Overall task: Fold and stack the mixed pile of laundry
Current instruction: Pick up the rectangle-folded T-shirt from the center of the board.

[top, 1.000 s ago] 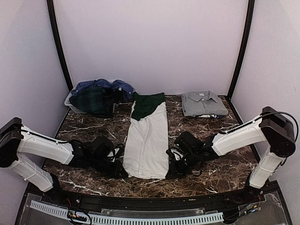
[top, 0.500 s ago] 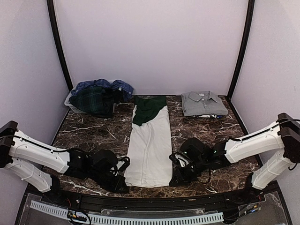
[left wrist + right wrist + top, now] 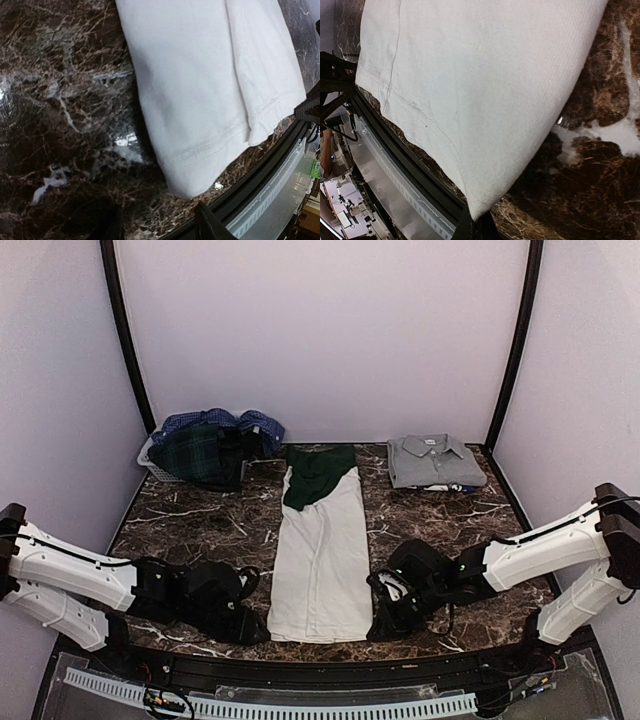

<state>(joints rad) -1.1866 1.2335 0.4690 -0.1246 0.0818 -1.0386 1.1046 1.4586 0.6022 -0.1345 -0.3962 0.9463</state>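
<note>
The white tee (image 3: 320,540) with dark green sleeves (image 3: 315,468) lies folded into a long strip down the middle of the marble table. My right gripper (image 3: 383,625) is shut on its near right hem corner, seen in the right wrist view (image 3: 477,222) pinching the white tee (image 3: 470,75). My left gripper (image 3: 250,628) is open and empty just off the near left corner. In the left wrist view (image 3: 159,216) the tee's corner (image 3: 190,182) lies on the table ahead of the spread fingers. The rest of the laundry pile (image 3: 215,445), tartan and blue checked shirts, sits at the back left.
The pile rests in a pale grey basket (image 3: 150,462). A folded grey polo (image 3: 435,460) lies on another folded item at the back right. The table's black front rail (image 3: 320,655) runs right beside both grippers and the tee's hem.
Both grippers moved toward the near edge, sliding the tee nearer with them. The left gripper has since drawn a little left, away from the hem corner.
</note>
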